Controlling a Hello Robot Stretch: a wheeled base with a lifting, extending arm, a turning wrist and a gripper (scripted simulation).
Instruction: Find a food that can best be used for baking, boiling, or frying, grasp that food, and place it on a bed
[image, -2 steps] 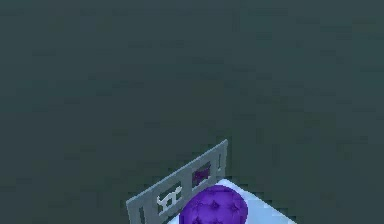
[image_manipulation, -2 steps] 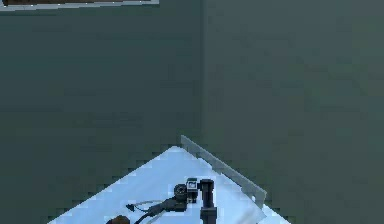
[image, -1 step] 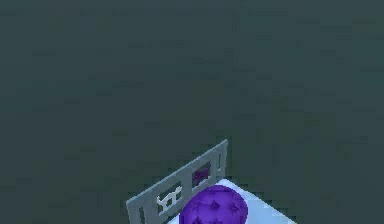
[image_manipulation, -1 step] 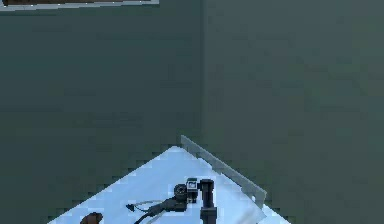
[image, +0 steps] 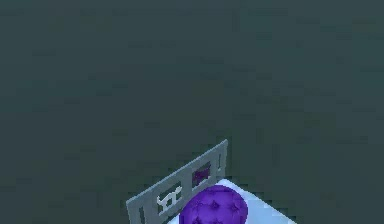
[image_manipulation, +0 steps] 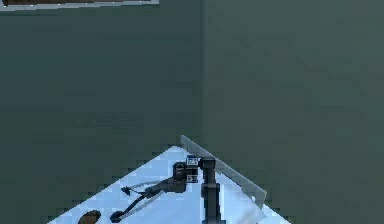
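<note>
A small brown rounded lump (image_manipulation: 90, 215), potato-like in colour, lies on the white bed (image_manipulation: 160, 168) near the arm side view's bottom left. The dark arm (image_manipulation: 210, 198) rises from the bottom edge over the bed, with two white marked squares at its end. Left of them is the gripper's dark body, and its thin fingers (image_manipulation: 140, 187) reach down-left toward the lump. My gripper (image_manipulation: 120, 203) ends just right of that lump, over the bed sheet. I cannot tell whether it holds anything. In the forward view the bed (image: 262, 209) shows at the bottom with a purple tufted pillow (image: 215, 208).
The bed stands in a corner of dark grey-green walls (image_manipulation: 290, 80). A grey cut-out headboard (image: 185, 180) runs along the bed's far side; its edge (image_manipulation: 225, 168) shows right of the arm. A framed picture (image_manipulation: 80, 3) hangs at the top left.
</note>
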